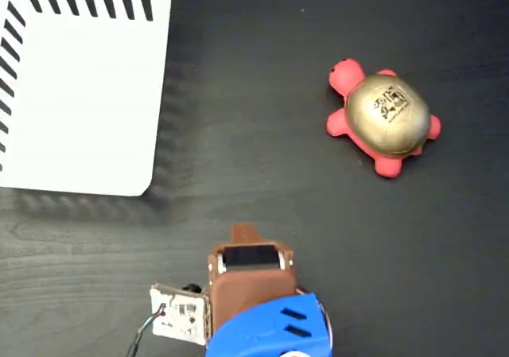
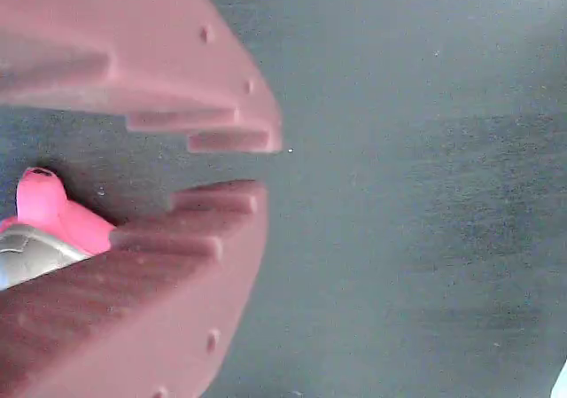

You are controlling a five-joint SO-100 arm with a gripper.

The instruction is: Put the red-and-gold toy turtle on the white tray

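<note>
Fingers [image 2: 190, 238] of the gripper [image 2: 257, 166] fill the left side of the wrist view, big and brown-red, with little steps cut into their tips. They sit close to each other with only a thin dark gap between them, and nothing is in that gap, so the gripper is nearly closed and empty. Behind the lower finger, at the left edge of the wrist view, a bit of the red-and-gold toy turtle [image 2: 49, 216] peeks out: a pink-red head and a sliver of shiny shell. It is not touched. In the fixed view, which looks down from above, the arm [image 1: 258, 309] sits at the bottom middle of the frame, brown on top and blue below, with a small white board and wires beside it. Farther up, on the right side of the frame, the whole turtle [image 1: 383, 122] rests on the dark table [image 1: 262, 134], gold shell up and red head pointing to the upper left. Farthest from the arm, in the upper left of the frame, lies the white tray [image 1: 79, 95] with black stripes along its top and left edges. Nothing is on it. The turtle and the tray are well apart. I think the job has hardly begun: the turtle is not yet picked up, and the grab, the carry across the table and the drop on the tray are all left to do.
</note>
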